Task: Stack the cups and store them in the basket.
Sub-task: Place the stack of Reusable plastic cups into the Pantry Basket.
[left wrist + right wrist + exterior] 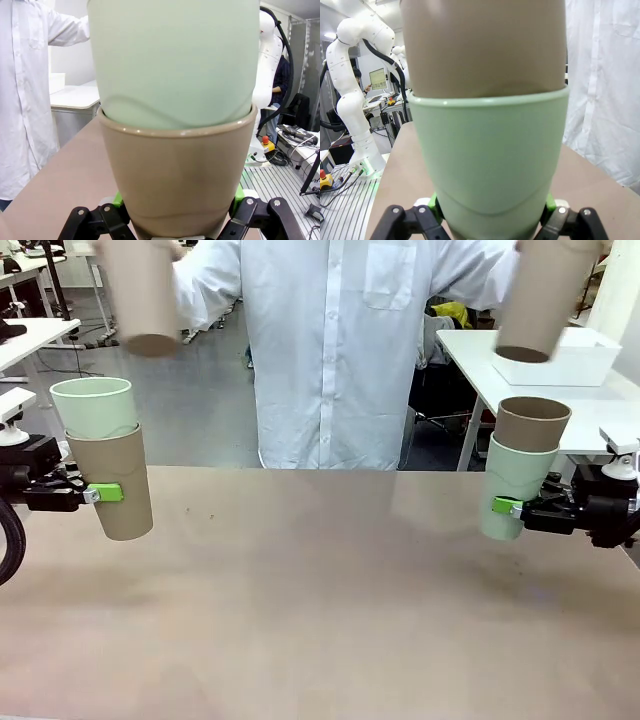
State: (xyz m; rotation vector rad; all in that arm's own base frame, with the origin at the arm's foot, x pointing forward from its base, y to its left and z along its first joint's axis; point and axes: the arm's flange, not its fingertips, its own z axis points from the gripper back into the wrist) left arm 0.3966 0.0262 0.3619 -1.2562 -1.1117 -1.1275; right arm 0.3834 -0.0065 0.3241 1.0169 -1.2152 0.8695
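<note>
My left gripper (105,493) is shut on a brown cup (118,485), held upright above the table's left edge, with a mint green cup (93,406) nested inside it. In the left wrist view the same brown cup (175,175) sits between the fingers (117,200), the mint cup (175,60) rising out of it. My right gripper (505,507) is shut on a mint green cup (515,485) at the right, and a brown cup (532,424) is nested in it. The person holds a brown cup in each raised hand, one at the upper left (142,290) and one at the upper right (545,295).
The person in a white shirt (330,350) stands at the far side of the brown table (320,590). A white basket (585,360) rests on a white side table (610,405) behind on the right. Another white robot arm (352,100) stands off the table.
</note>
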